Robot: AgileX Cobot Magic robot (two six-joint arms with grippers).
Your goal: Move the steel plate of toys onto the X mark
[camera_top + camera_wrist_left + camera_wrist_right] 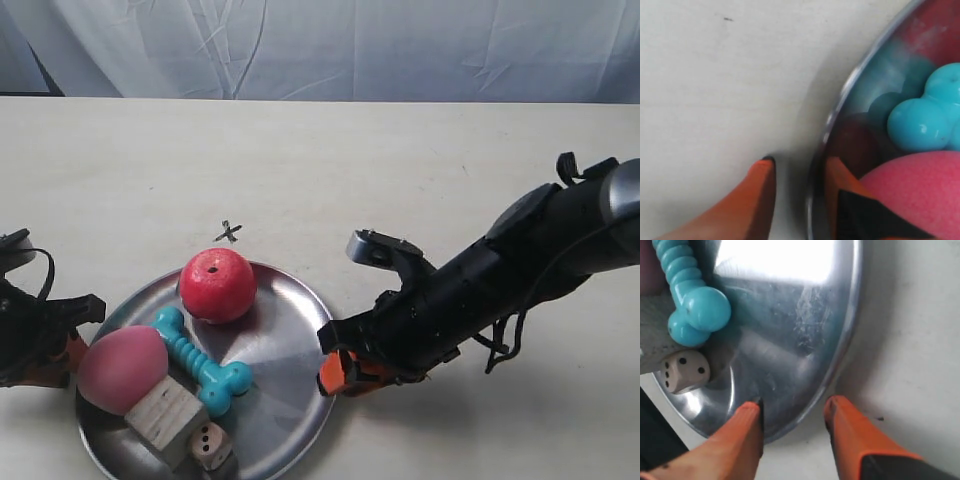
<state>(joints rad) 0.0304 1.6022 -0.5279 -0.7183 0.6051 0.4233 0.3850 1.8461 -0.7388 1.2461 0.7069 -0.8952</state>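
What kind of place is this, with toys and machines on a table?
Probably a robot test bench in a lab, not a home. A beige table backs onto a draped pale cloth, a hand-drawn X mark sits on it, and two robot arms flank a steel plate of toys.

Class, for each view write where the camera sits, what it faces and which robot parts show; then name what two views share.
Exterior: high, looking down at the table, plate, X mark; arms at its left and right show.
Left wrist: on the left arm, facing the plate's rim beside the peach; left gripper shows.
Right wrist: on the right arm, facing the rim near the die; right gripper shows.
Shared: both wrist views show the bone.
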